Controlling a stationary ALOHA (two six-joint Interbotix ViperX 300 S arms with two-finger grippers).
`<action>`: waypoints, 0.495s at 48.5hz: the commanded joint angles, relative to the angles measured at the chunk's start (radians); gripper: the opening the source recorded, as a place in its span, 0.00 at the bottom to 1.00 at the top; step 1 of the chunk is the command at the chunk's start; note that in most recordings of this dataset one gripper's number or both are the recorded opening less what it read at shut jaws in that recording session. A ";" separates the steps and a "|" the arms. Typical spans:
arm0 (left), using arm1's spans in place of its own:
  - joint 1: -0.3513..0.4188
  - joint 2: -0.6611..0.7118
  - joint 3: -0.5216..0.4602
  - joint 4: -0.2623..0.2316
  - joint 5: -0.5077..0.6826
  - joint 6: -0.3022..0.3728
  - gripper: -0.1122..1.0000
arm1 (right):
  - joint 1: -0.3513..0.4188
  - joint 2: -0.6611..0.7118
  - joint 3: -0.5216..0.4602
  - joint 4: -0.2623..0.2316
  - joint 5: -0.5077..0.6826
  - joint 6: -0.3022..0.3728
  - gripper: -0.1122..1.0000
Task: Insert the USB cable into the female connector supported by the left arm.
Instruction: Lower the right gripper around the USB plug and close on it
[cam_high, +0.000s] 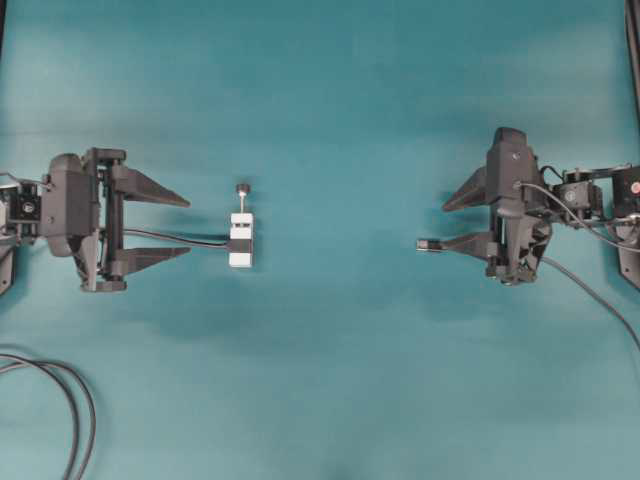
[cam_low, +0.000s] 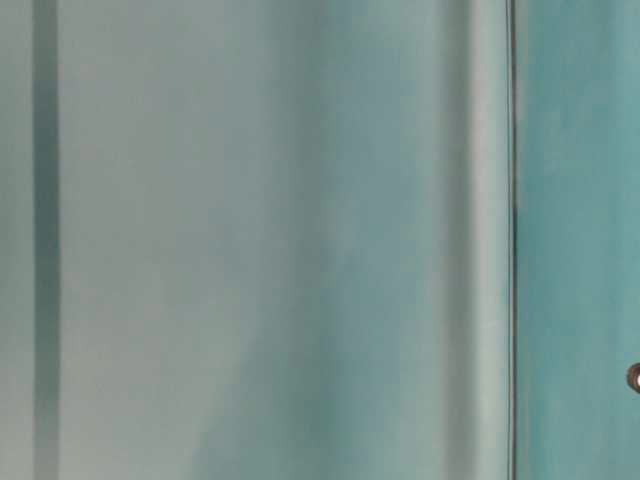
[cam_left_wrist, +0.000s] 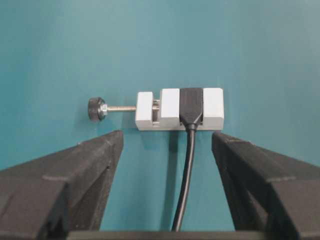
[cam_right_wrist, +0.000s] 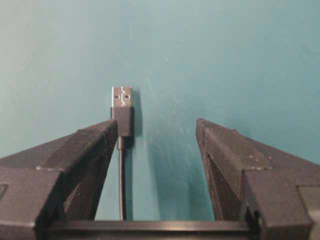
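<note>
The female connector (cam_high: 241, 240), a white block with a black band and a pin with a dark knob (cam_high: 242, 188), lies on the teal table just past my left gripper (cam_high: 187, 226). That gripper is open, and the connector's dark cable (cam_left_wrist: 187, 175) runs back between its fingers. In the left wrist view the connector (cam_left_wrist: 170, 109) sits just beyond the fingertips, untouched by my left gripper (cam_left_wrist: 167, 136). The USB cable's silver-tipped plug (cam_high: 425, 244) lies by the lower finger of my open right gripper (cam_high: 444, 225). In the right wrist view the plug (cam_right_wrist: 122, 107) rests along the left finger, ungripped by my right gripper (cam_right_wrist: 156, 124).
Looped dark cables (cam_high: 70, 410) lie at the bottom left corner. A cable (cam_high: 590, 290) trails from the right arm toward the right edge. Bare teal table separates the connector from the plug. The table-level view shows mostly blurred teal and grey surfaces.
</note>
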 joint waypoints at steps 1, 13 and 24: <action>0.000 0.020 -0.018 0.003 -0.018 0.011 0.82 | 0.015 -0.005 -0.020 -0.003 -0.011 0.011 0.70; 0.000 0.054 -0.026 0.003 -0.031 0.012 0.82 | 0.034 -0.005 -0.017 -0.003 -0.008 0.043 0.70; 0.000 0.055 -0.028 0.003 -0.032 0.012 0.82 | 0.034 -0.002 -0.018 -0.003 -0.008 0.043 0.70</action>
